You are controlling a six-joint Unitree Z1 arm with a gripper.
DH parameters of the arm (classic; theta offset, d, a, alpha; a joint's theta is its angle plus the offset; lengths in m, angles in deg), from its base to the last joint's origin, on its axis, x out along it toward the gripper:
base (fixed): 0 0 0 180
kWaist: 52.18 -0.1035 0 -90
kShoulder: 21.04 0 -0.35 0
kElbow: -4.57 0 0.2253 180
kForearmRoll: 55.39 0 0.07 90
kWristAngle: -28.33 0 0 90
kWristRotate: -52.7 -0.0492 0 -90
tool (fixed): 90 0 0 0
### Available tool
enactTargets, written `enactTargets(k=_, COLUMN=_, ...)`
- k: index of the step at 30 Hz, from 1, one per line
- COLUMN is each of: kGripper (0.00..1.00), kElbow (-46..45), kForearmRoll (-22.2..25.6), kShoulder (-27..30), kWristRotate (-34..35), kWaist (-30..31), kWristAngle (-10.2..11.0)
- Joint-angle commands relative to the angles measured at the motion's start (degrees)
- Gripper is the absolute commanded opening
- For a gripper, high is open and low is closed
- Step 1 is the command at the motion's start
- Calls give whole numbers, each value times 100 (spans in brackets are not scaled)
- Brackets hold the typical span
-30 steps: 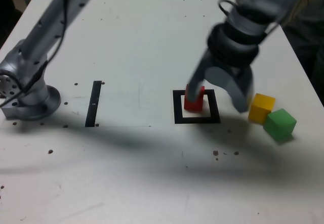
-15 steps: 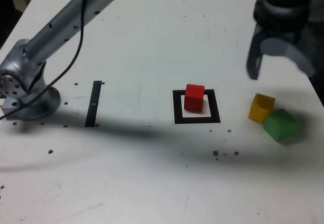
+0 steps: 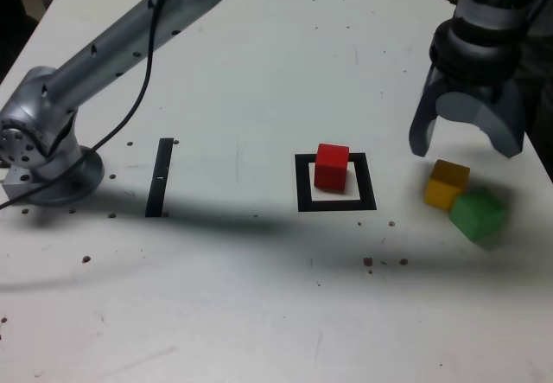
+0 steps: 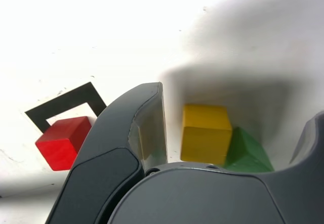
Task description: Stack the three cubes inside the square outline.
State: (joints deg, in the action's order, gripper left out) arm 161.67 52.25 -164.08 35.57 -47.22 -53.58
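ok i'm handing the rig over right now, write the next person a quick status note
Gripper: open, empty, hanging above the yellow cube, jaws either side of it in the wrist view.
Red cube: sits inside the square outline, toward its far side in the exterior view. First cube placed.
Yellow cube and green cube: on the table at the exterior view's right, outside the outline, close together, seemingly touching.
Left: grip yellow, stack it on red, then green on top.

Cubes: one red cube [image 3: 332, 166], one yellow cube [image 3: 446, 183], one green cube [image 3: 478, 213].
Outline [image 3: 302, 194]: showing black, white centre.
Table [image 3: 259, 72]: showing white, dark-speckled.
Gripper [image 3: 467, 137]: showing grey.
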Motion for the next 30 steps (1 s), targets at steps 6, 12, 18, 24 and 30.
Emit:
enactTargets(k=6, kGripper=88, kElbow=-249, kForearmRoll=71, kShoulder=-125, kWristRotate=-19, kWaist=-13, kWristAngle=-77)
enactTargets(k=12, kGripper=82, kElbow=-289, kForearmRoll=58, kShoulder=-260, kWristRotate=-22, kWaist=-14, kWristAngle=-144)
enactTargets(k=18, kGripper=79, kElbow=-310, kForearmRoll=55, kShoulder=-321, kWristRotate=-38, kWaist=-14, kWristAngle=-210)
enactTargets(k=24, kGripper=61, kElbow=-295, kForearmRoll=56, kShoulder=-323, kWristRotate=-71, kWaist=-14, kWristAngle=-236)
enactTargets(k=30, kGripper=53, kElbow=-267, kForearmRoll=43, kShoulder=-335, kWristRotate=-104, kWaist=-13, kWristAngle=-317)
